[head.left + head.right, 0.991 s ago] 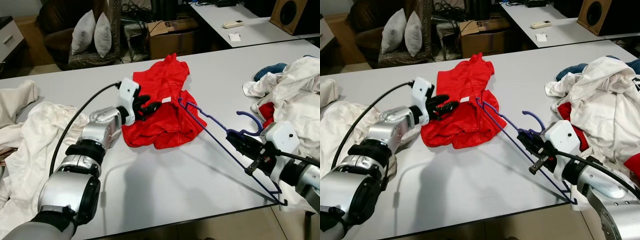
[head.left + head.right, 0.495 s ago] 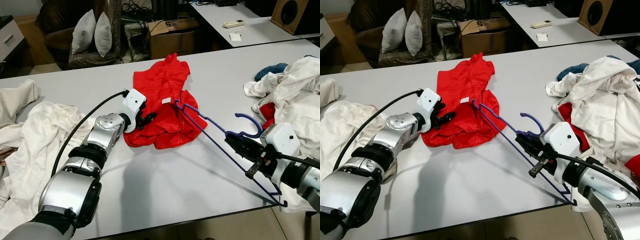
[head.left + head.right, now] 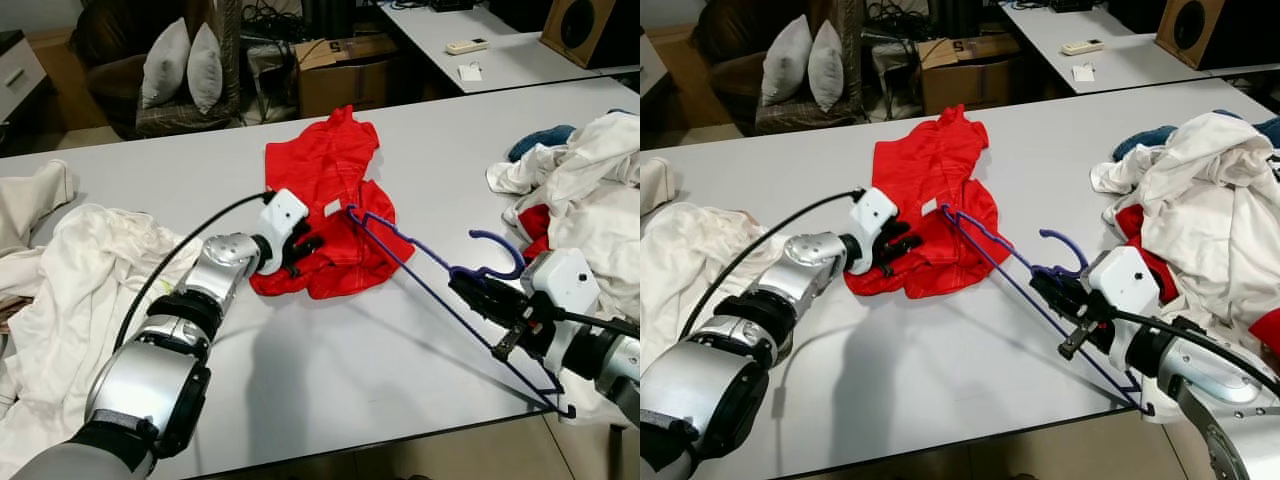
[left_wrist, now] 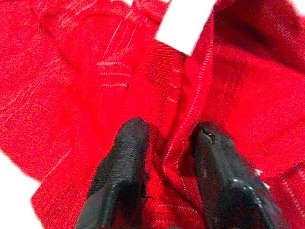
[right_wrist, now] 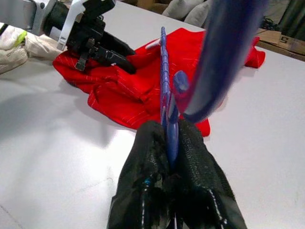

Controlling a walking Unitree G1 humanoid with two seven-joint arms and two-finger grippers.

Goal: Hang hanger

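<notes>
While right end effector (image 3: 1065,297) grips hanger (image 3: 1002,262), left end effector (image 3: 902,247) straddles red shirt (image 3: 930,170).

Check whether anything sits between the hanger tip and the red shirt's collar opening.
Nothing visible blocks it. The right gripper holds the purple hanger, whose far end already rests at the red shirt beside its white label. The left gripper has its fingers around a fold nearby.
</notes>
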